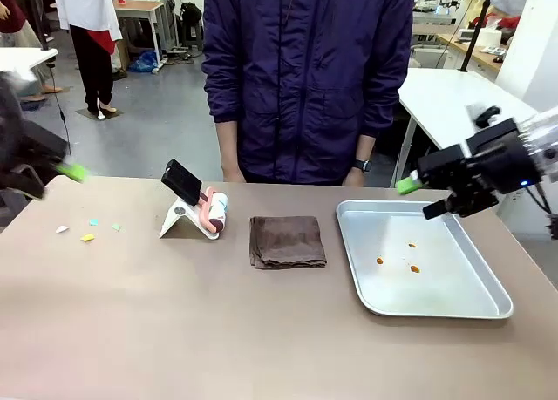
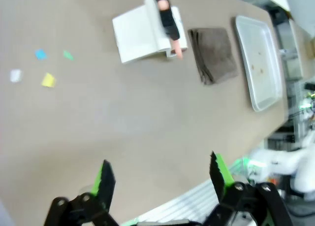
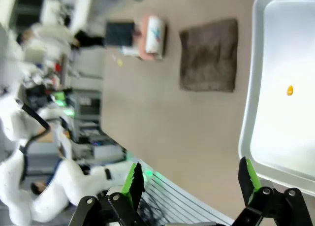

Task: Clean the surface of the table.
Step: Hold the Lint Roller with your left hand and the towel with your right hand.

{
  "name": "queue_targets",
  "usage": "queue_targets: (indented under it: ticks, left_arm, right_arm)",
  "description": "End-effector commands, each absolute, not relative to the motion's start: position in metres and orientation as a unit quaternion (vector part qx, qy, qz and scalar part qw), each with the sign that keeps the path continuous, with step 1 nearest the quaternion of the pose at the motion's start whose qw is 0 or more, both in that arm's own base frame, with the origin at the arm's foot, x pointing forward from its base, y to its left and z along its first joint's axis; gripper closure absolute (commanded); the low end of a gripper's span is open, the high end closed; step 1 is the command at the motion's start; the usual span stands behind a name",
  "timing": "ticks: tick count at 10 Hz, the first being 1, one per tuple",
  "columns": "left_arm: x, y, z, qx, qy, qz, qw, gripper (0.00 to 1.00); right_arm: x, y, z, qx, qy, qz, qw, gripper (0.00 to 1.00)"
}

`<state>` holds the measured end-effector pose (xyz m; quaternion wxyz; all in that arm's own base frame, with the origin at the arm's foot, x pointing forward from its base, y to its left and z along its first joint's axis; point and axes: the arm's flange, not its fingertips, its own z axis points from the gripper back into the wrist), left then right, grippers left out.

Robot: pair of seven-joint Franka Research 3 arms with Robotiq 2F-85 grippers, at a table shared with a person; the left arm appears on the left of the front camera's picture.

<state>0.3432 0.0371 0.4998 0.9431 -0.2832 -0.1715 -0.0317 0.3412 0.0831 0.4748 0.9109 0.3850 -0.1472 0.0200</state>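
Table lies below left tool and right tool, the 2 spread wide

Grey floor, white table at right, cluttered desk far left, wooden bench far right, pale wall, even indoor light.

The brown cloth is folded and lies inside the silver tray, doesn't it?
Not quite. The brown cloth is folded, but it is not inside the silver tray. It lies on the bare table, to the left of the tray and apart from it. The front view shows this plainly.
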Motion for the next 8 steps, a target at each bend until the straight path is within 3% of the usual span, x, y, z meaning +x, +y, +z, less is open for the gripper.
queue_targets:
  ticks: [1, 4, 8]
  left_arm:
    - [0.306, 0.092, 0.471, -0.374, -0.221, -0.006, 0.901, 0.0]
    - [0.262, 0.165, 0.441, -0.46, -0.294, 0.061, 0.835, 0.0]
    - [0.25, 0.149, 0.419, -0.49, -0.329, 0.122, 0.798, 0.0]
  right_arm:
    - [0.238, 0.036, 0.406, 0.448, -0.178, -0.029, 0.876, 0.0]
    - [0.192, -0.04, 0.381, 0.496, -0.22, -0.152, 0.826, 0.0]
    - [0.155, -0.109, 0.359, 0.523, -0.288, -0.241, 0.765, 0.0]
